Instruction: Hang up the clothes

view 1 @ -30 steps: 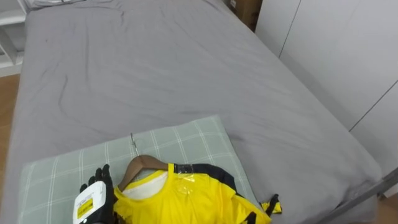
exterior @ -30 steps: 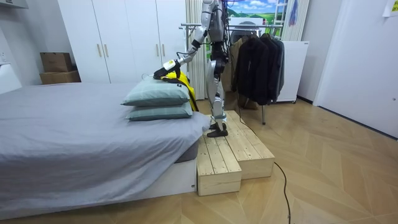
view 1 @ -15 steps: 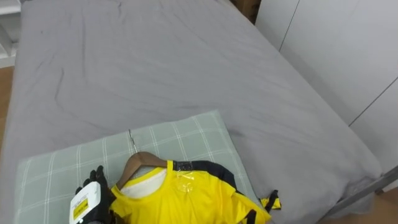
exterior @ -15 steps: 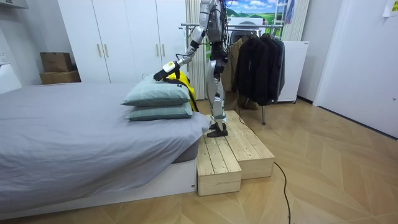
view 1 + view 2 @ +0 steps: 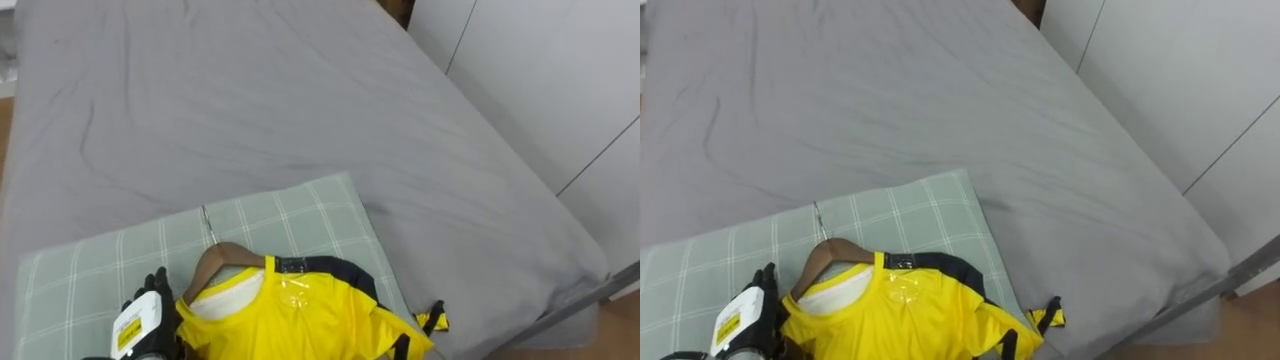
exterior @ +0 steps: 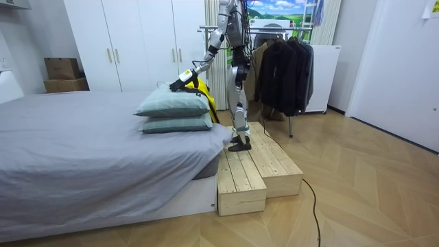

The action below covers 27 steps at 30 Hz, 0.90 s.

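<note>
Care is what this step needs. We think the step is to pick the shirt [image 5: 300, 320] up off the bed [image 5: 250, 90] so it can go on the rack [image 6: 208, 29].

The yellow shirt lies on its hanger [image 5: 225, 258], on top of the green pillow [image 5: 290, 215], at 6 o'clock in the eye views. The left hand [image 5: 148, 318] is at 9 o'clock from the shirt, right by the hanger's end. Its dark fingers [image 5: 157, 286] point to 12 o'clock. They do not grip anything and lie loose.

To do it well, we should hold the wood of the hanger and not just the cloth, or the shirt may slip off. The thin hook [image 5: 208, 225] points to 12 o'clock and lies flat on the pillow. We should keep it free, as it has to go over the rack's bar. We should lift slowly and straight up, so the pillow does not come along. In the room view the rack is at 3 o'clock from the robot, so we think a turn on the step [image 6: 250, 171] comes next. We must mind its edge.

Now we count. One shirt. One hanger with one hook. Two pillows, one on top of the other. One bed. One rack with dark coats [image 6: 281, 65], too close together to count. Two wood blocks make the step.
</note>
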Available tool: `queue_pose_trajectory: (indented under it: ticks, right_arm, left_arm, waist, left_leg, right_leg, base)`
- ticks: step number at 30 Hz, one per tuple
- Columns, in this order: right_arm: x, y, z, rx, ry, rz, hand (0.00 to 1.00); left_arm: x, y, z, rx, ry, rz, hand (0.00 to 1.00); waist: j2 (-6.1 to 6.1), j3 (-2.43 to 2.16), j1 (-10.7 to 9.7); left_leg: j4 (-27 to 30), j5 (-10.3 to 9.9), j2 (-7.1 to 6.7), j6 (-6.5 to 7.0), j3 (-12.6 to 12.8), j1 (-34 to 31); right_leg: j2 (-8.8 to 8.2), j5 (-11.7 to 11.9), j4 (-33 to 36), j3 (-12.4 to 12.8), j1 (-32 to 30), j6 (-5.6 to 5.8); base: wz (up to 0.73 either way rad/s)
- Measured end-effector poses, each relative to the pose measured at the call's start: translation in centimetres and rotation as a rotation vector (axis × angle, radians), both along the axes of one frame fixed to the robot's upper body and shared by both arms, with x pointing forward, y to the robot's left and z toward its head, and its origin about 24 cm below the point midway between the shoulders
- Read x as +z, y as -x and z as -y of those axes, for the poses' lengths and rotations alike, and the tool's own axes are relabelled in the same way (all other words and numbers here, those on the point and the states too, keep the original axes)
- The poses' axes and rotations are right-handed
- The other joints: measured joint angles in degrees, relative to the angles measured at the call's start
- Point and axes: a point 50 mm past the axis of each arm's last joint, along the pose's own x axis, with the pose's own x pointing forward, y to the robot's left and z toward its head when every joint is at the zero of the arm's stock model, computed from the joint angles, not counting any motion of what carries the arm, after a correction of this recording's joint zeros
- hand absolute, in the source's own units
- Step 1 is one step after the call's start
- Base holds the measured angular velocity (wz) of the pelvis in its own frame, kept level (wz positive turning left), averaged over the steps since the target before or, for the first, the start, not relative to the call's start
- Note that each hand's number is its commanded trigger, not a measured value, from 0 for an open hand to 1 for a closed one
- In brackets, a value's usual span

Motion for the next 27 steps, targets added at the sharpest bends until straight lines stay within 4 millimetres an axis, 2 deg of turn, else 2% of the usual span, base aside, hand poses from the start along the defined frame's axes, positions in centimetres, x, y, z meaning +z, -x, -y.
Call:
queue_pose_trajectory:
  ticks: [3, 6, 12, 14, 17, 22, 27]
  right_arm:
    - [0.0, -0.1, -0.1, 0.004, -0.015, 0.005, 0.0]
    - [0.0, -0.1, -0.1, 0.006, -0.02, 0.007, 0.0]
    - [0.0, -0.2, -0.1, 0.006, -0.019, 0.01, 0.0]
    - [0.0, -0.3, -0.1, 0.007, -0.019, 0.015, 0.0]
    - [0.1, -0.6, -0.1, 0.008, -0.016, 0.021, 0.0]
    - [0.2, -1.1, 0.0, 0.011, -0.007, 0.036, 0.0]
    - [0.2, -1.2, 0.1, 0.01, -0.006, 0.041, 0.0]
  left_arm:
    - [0.0, 0.0, -0.2, -0.005, -0.001, -0.011, 0.0]
    - [0.0, 0.0, -0.4, -0.01, -0.001, -0.019, 0.0]
    - [-0.2, 0.1, -0.3, -0.032, 0.004, -0.046, 0.0]
    - [0.0, -0.2, -0.2, -0.043, 0.006, -0.047, 0.0]
    - [0.1, -0.3, -0.2, -0.057, 0.002, -0.055, 0.0]
    - [0.0, -0.3, -0.2, -0.065, 0.013, -0.072, 0.0]
    - [-0.2, -0.2, -0.2, -0.069, 0.022, -0.102, 0.0]
  waist:
    - [-0.05, 0.03, 0.0]
    - [-0.12, 0.09, -0.1]
    - [-0.31, 0.47, -0.2]
    - [-0.05, 0.6, 0.0]
    - [0.6, 0.85, 0.1]
    - [2.04, 0.7, 0.2]
    - [2.15, 0.7, 0.0]
  left_leg:
    - [0.0, 0.0, 0.08, 0.0, 0.3, 0.0]
    - [0.0, 0.0, 0.47, 0.0, 2.1, 0.1]
    - [-0.1, 0.0, 0.86, 0.0, 3.6, -0.3]
    - [-0.1, 0.0, 1.3, 0.04, 4.9, -1.4]
    - [0.1, 0.0, 1.48, 0.04, 5.3, -1.7]
    - [0.3, 0.0, 1.64, 0.02, 6.5, -2.1]
    - [0.3, 0.0, 1.83, 0.01, 7.1, -2.0]
  right_leg:
    - [0.02, 0.0, 0.0, 0.1, 0.0, 0.0]
    - [0.03, 0.0, 0.0, 0.0, 0.0, -0.01]
    - [0.04, 0.0, 0.4, -0.1, -0.7, -0.01]
    - [0.08, 0.1, 1.1, -0.2, -1.9, -0.1]
    - [0.21, 0.3, 1.1, 0.1, -2.3, -0.18]
    - [0.39, 0.3, 2.3, 1.2, -3.8, -0.19]
    - [0.43, 0.3, 3.0, 1.4, -4.1, -0.21]
  base:
    - [0.0]
    - [0.0]
    - [0.0]
    - [0.0]
    - [-0.04]
    - [-0.13]
    - [-0.07]
